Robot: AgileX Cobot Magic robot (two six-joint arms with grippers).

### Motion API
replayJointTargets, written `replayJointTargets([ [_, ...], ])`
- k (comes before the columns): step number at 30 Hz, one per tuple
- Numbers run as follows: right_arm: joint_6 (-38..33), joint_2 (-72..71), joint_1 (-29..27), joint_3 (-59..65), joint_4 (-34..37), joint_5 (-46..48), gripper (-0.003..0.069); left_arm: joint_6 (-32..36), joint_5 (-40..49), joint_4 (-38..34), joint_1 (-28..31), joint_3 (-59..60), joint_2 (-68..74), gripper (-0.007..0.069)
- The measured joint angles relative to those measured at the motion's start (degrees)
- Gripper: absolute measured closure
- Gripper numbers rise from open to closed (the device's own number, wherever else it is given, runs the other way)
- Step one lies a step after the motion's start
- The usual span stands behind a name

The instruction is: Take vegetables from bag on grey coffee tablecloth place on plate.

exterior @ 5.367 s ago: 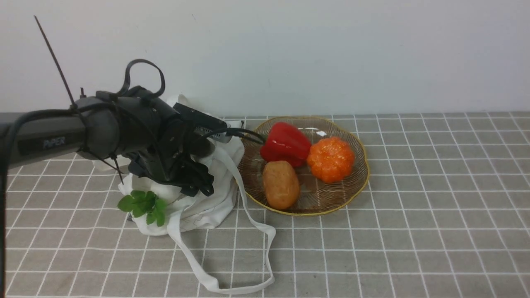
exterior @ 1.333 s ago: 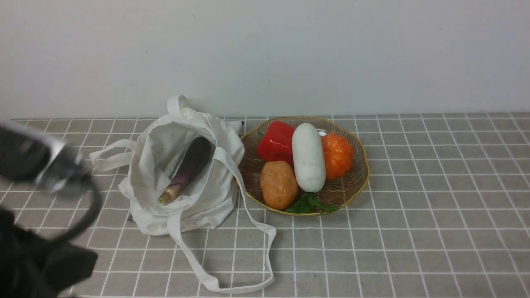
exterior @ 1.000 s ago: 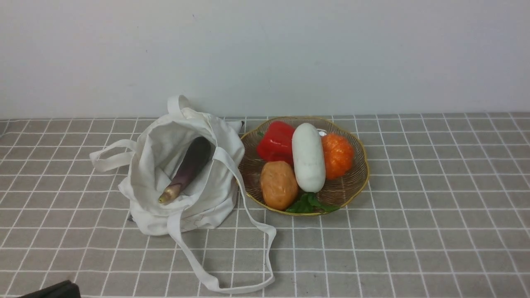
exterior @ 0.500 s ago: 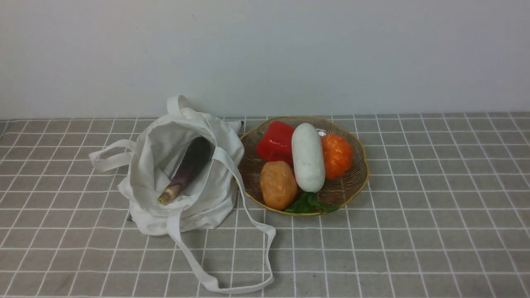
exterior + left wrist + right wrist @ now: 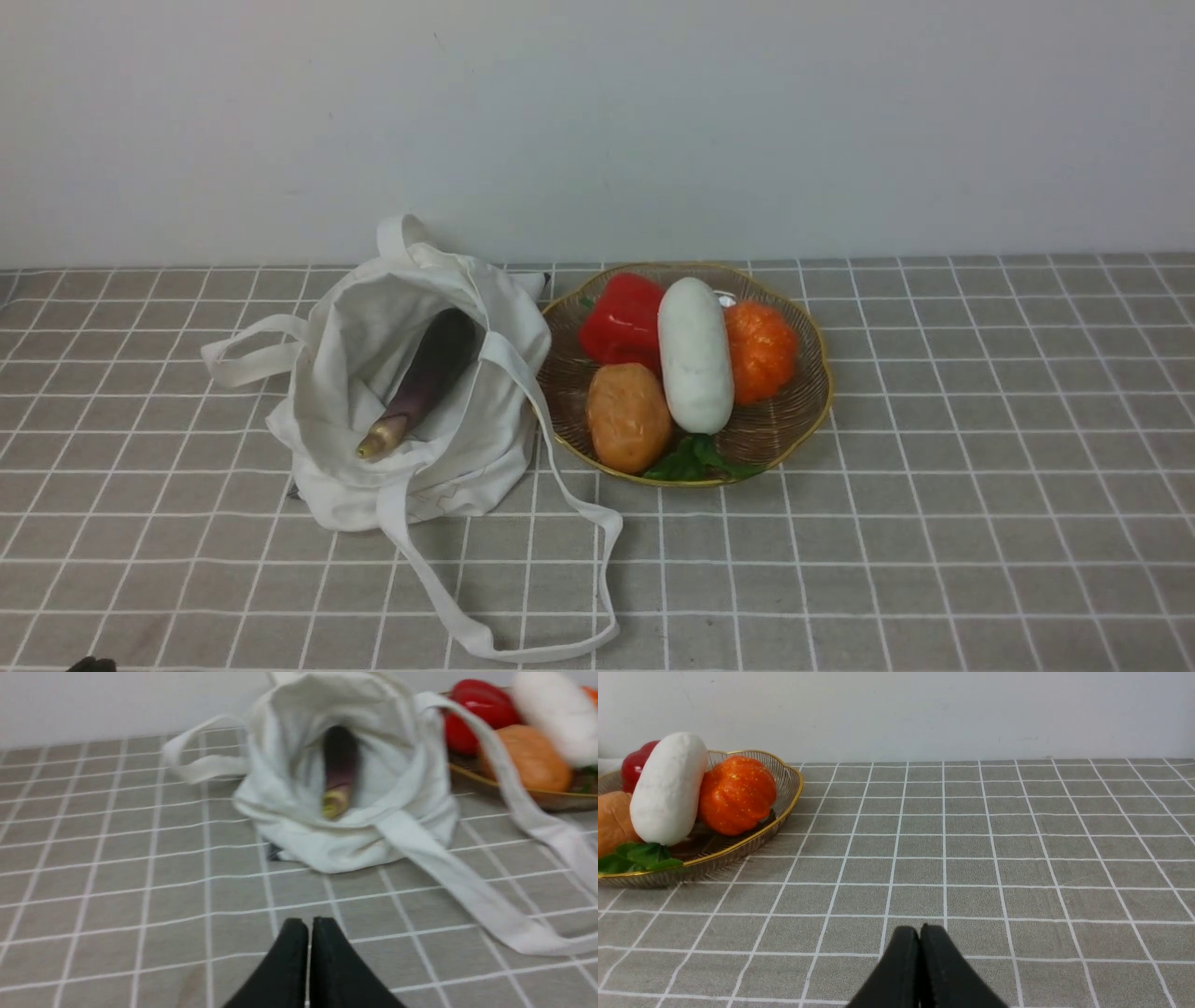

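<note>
Radish (image 5: 695, 355): white and oblong, lying on the plate (image 5: 810, 411) with its green leaves (image 5: 695, 460) at the near rim. It rests between a red pepper (image 5: 621, 322) and an orange pumpkin (image 5: 761, 350), with a potato (image 5: 628, 417) beside its leafy end.

Eggplant (image 5: 425, 378): slim and dark purple, inside the open bag (image 5: 467, 448), pale stem end pointing toward the bag's near edge.

Bag: off-white cloth, slumped on the tablecloth (image 5: 934, 523) directly to the left of the plate and touching its rim. One strap (image 5: 523, 616) loops forward over the cloth; another strap (image 5: 247, 359) lies out on the far left side.

Left gripper (image 5: 309, 926): clenched, jaws pressed together, holding nothing, positioned low over the tablecloth and well short of the bag mouth.

Right gripper (image 5: 920, 932): clenched, jaws pressed together, holding nothing, over bare tablecloth to the right of the plate.

Neither gripper touches any vegetable, the bag or the plate.
</note>
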Motion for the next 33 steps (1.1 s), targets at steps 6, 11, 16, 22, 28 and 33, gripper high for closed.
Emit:
replayJointTargets([
  [6,0.00,0.00,0.00,0.00,0.00,0.00,0.0674,0.27,-1.26,0.00,7.98,0.43,0.00,0.0629],
  [11,0.00,0.00,0.00,0.00,0.00,0.00,0.0674,0.33,-0.84,0.00,8.35,0.45,0.00,0.0629],
  [16,0.00,0.00,0.00,0.00,0.00,0.00,0.0674,0.40,0.55,0.00,8.35,0.45,0.00,0.0629],
  [22,0.00,0.00,0.00,0.00,0.00,0.00,0.0674,0.93,0.66,0.00,5.11,0.45,0.00,0.0629],
  [28,0.00,0.00,0.00,0.00,0.00,0.00,0.0674,1.24,0.69,0.00,3.61,0.45,0.00,0.0629],
  [33,0.00,0.00,0.00,0.00,0.00,0.00,0.0674,1.30,0.69,0.00,3.61,0.45,0.00,0.0629],
])
